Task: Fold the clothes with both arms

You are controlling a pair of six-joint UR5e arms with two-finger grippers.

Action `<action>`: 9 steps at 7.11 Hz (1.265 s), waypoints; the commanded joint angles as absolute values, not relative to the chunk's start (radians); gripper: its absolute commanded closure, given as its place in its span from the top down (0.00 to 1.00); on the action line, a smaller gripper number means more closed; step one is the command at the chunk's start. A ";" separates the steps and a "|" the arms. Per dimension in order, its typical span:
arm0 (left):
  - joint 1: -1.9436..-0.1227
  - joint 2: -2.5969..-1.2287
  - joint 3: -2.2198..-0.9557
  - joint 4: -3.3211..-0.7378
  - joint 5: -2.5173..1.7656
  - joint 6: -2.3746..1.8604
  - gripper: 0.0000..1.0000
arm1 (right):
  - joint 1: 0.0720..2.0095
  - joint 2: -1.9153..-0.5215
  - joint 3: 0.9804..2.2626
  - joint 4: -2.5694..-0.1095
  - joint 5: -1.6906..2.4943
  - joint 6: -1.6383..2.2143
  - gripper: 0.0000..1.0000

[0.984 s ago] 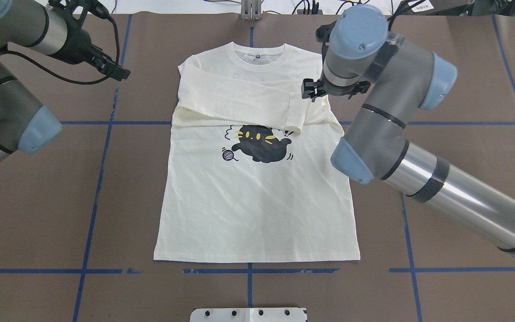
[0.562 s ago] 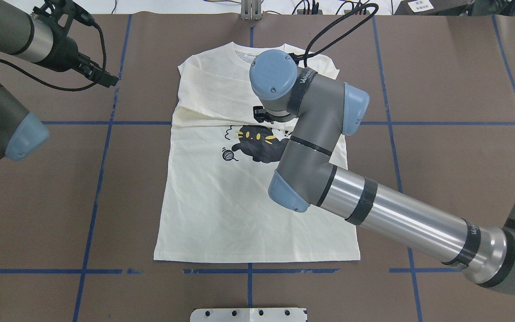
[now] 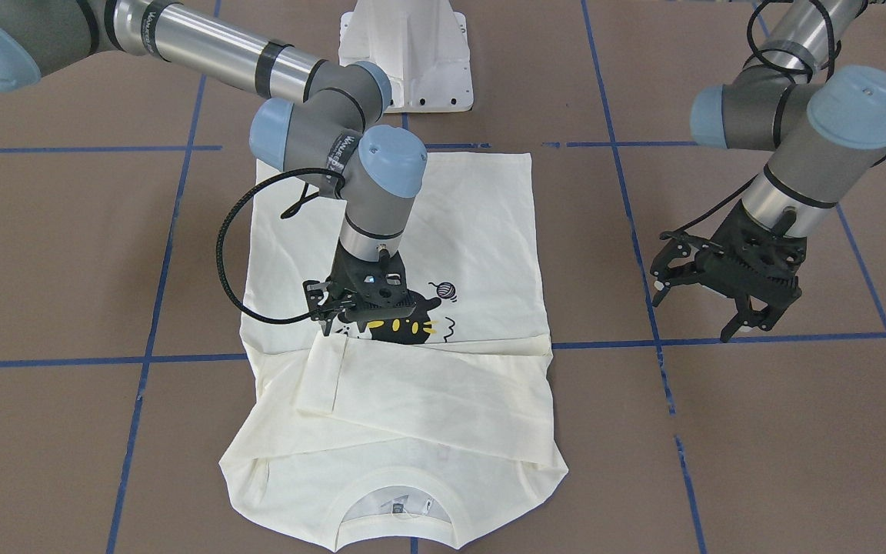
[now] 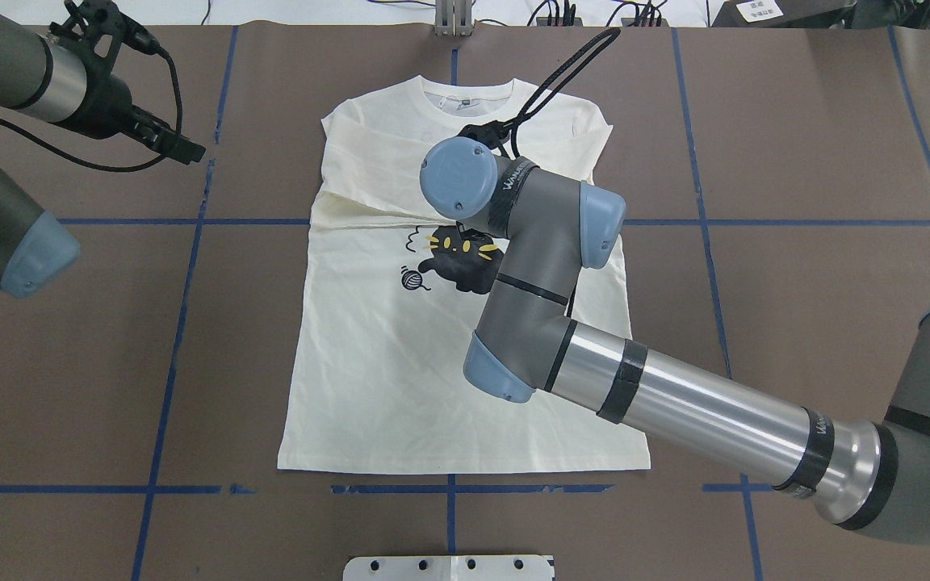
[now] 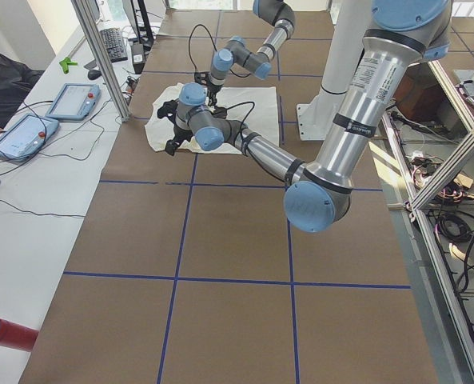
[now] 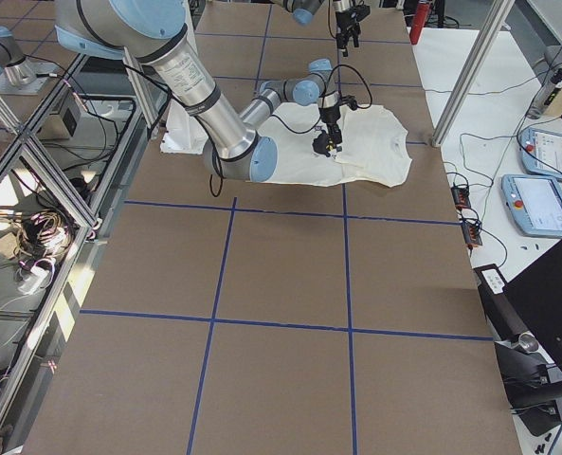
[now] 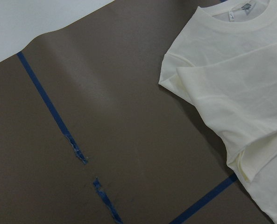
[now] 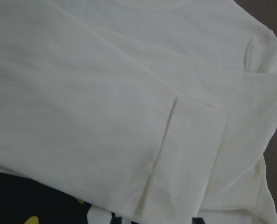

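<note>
The cream shirt [image 4: 433, 387] lies flat on the brown table with its cat print [image 4: 465, 266] up and both sleeves folded across the chest [image 3: 428, 385]. My right arm reaches over the shirt. Its gripper [image 3: 362, 319] hovers low over the cat print, right beside the folded sleeve's cuff [image 3: 324, 377], and looks open and empty. In the overhead view the wrist hides it. The right wrist view shows the cuff [image 8: 189, 154] up close. My left gripper [image 3: 691, 315] is open and empty, off the shirt beside its shoulder [image 7: 175, 70]. It also shows in the overhead view [image 4: 190, 152].
Blue tape lines [image 4: 174, 323] grid the brown table. The white pedestal base [image 3: 404, 46] stands at the robot's side past the hem. A black cable [image 3: 228, 254] loops from the right wrist over the shirt. Tablets [image 5: 77, 100] lie on a side table.
My right arm has swung left from the shirt's right shoulder edge to above the cat print. My left gripper has drawn back a little to the left. The shirt has not moved.
</note>
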State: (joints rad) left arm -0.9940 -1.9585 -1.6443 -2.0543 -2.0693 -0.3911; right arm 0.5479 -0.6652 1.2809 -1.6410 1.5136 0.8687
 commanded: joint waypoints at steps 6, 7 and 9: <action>-0.991 -1.956 -1.646 -2.056 -2.069 -0.423 1.00 | 0.525 -0.667 1.256 -1.640 1.457 0.772 0.12; -0.991 -1.956 -1.646 -2.056 -2.069 -0.423 1.00 | 0.526 -0.667 1.258 -1.635 1.454 0.766 0.00; -0.989 -1.956 -1.646 -2.056 -2.069 -0.423 1.00 | 0.528 -0.667 1.259 -1.632 1.451 0.765 0.00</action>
